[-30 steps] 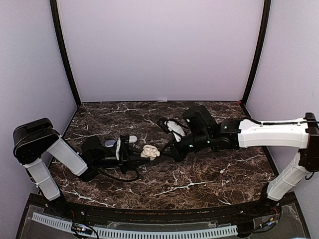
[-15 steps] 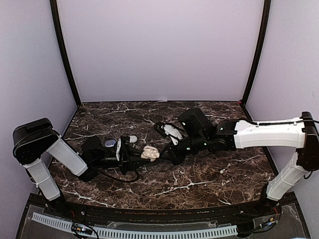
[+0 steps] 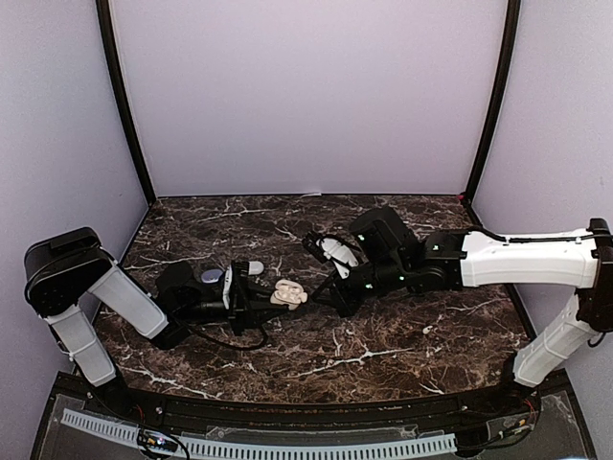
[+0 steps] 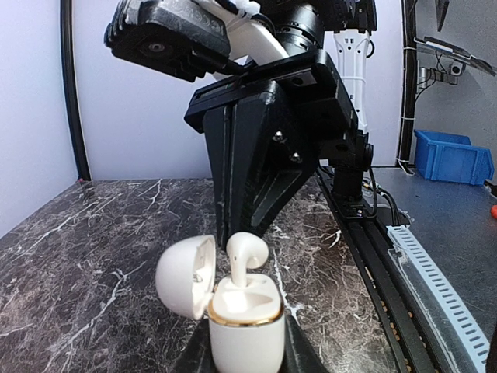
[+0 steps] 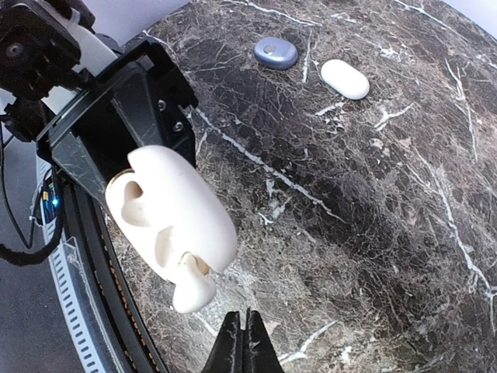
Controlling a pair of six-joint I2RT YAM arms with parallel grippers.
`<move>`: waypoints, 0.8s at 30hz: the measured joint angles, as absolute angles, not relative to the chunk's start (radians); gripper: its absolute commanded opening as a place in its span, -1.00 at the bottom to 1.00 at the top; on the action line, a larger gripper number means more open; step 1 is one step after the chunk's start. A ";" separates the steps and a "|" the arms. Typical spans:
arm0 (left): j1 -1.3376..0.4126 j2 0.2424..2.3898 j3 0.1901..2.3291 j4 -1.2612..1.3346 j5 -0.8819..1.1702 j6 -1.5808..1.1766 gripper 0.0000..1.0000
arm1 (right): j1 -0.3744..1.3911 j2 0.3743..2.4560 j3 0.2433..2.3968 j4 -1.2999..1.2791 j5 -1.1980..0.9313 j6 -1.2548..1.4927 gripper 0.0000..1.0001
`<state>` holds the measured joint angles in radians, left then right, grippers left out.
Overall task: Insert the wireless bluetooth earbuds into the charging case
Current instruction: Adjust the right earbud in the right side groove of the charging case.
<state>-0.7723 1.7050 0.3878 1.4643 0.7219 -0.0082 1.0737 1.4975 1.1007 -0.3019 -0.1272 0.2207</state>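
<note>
Between the two arms, over the marbled bench [image 3: 383, 356], the left gripper [image 4: 244, 359] pinches a cream charging case [image 4: 245, 330] by its lower body, one dark finger on each side. The case's lid [image 4: 186, 277] stands swung open to one side, and a gold rim rings the mouth of the case. One cream earbud [image 4: 245, 259] sits in the case with its stem down in a socket and its rounded head poking up above the rim, not fully seated.

Just beyond the case, the right gripper [image 5: 245, 330] has its two black fingers pressed together with nothing between them. From the left wrist view its tip hangs right above and behind the earbud's head; whether it touches the earbud cannot be told. From the right wrist view the fingertips point down just beside the case, on the earbud's side.

Farther from the case, on the side away from the right arm, two closed cases lie flat on the bench: a white case [image 5: 345, 78] and, next to it but apart, a lavender case [image 5: 276, 53].
</note>
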 measured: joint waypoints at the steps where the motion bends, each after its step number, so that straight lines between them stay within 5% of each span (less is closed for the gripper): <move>1: -0.772 1.705 0.388 1.464 0.722 -0.008 -0.98 | 1.074 1.496 1.101 -0.297 -0.133 0.220 -1.00; 24: -0.772 1.705 0.392 1.464 0.721 -0.008 -0.98 | 1.080 1.496 1.095 -0.274 -0.213 0.218 -1.00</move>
